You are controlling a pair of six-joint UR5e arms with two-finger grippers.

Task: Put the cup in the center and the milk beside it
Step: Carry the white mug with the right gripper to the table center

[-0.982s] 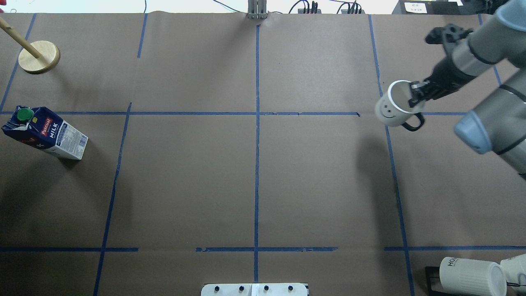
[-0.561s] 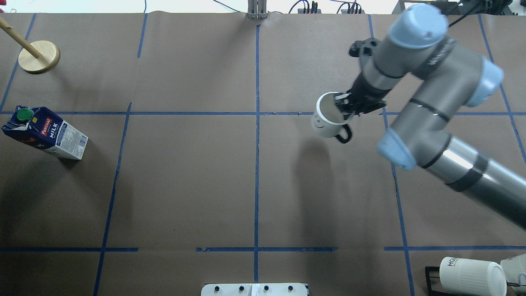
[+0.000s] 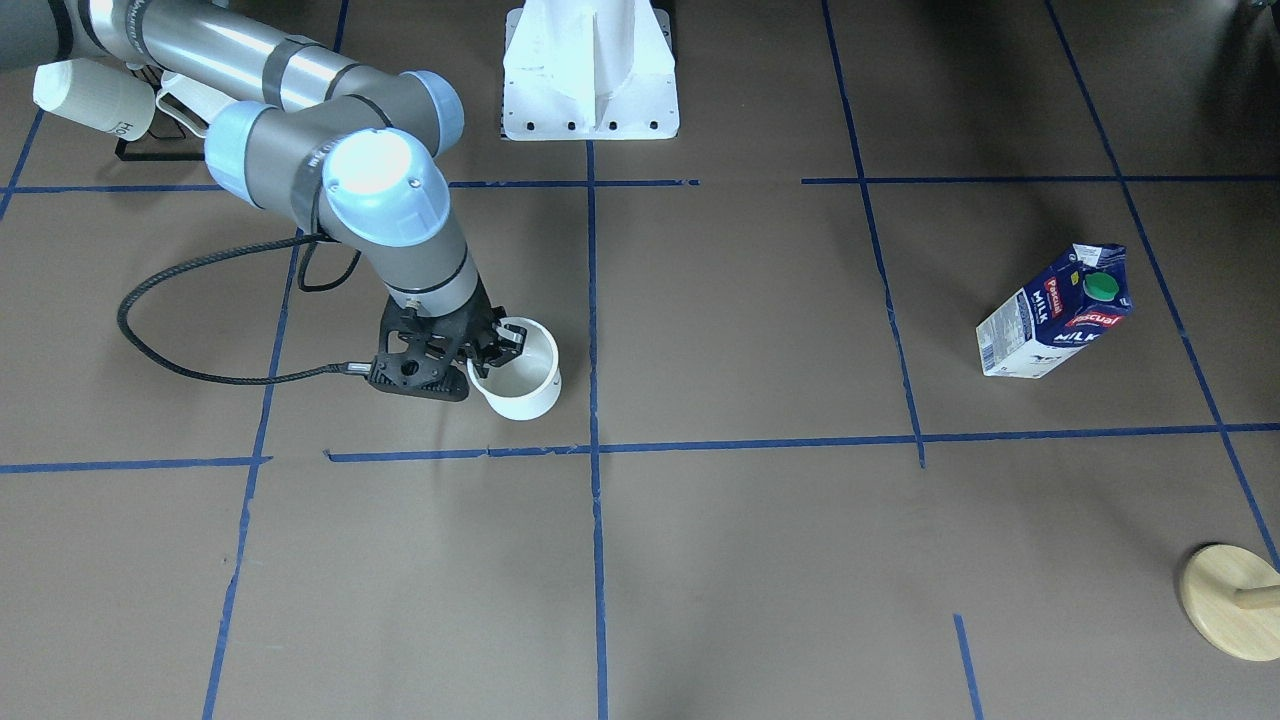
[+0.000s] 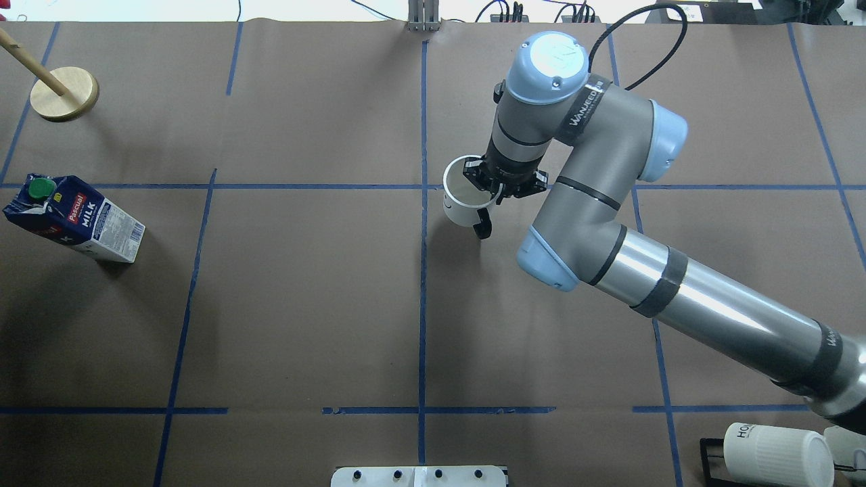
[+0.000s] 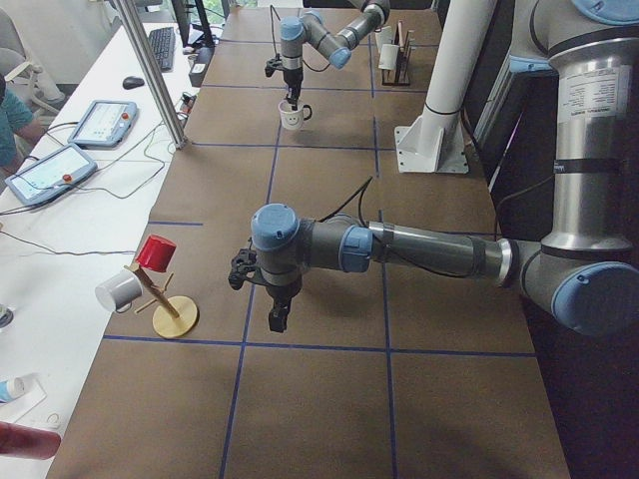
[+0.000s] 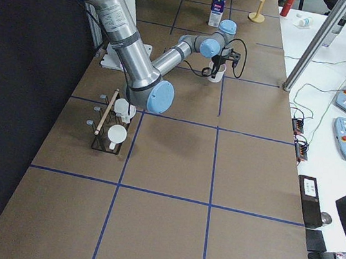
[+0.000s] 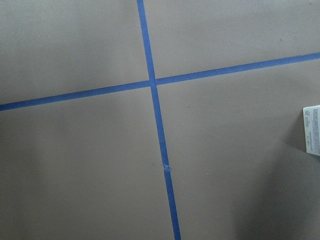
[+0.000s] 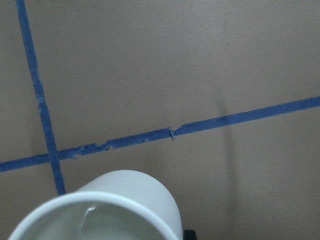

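Note:
The white cup (image 4: 462,203) hangs upright in my right gripper (image 4: 492,185), which is shut on its rim, one finger inside. It is just right of the center crossing (image 4: 423,187) of blue tape, low over the paper; I cannot tell whether it touches. It also shows in the front view (image 3: 518,380) and the right wrist view (image 8: 107,207). The milk (image 4: 74,216) stands far left, untouched. My left gripper (image 5: 277,317) shows only in the exterior left view, so I cannot tell whether it is open or shut. The left wrist view shows a carton corner (image 7: 312,129).
A wooden stand (image 4: 64,93) is at the far left back. A rack with ribbed "HOME" mugs (image 4: 778,452) sits at the near right corner. The white robot base (image 3: 590,70) is at the table's near edge. My right arm spans the right half.
My right arm has swung left, carrying the cup from the right-hand tape line to just right of the center crossing. The milk has not moved.

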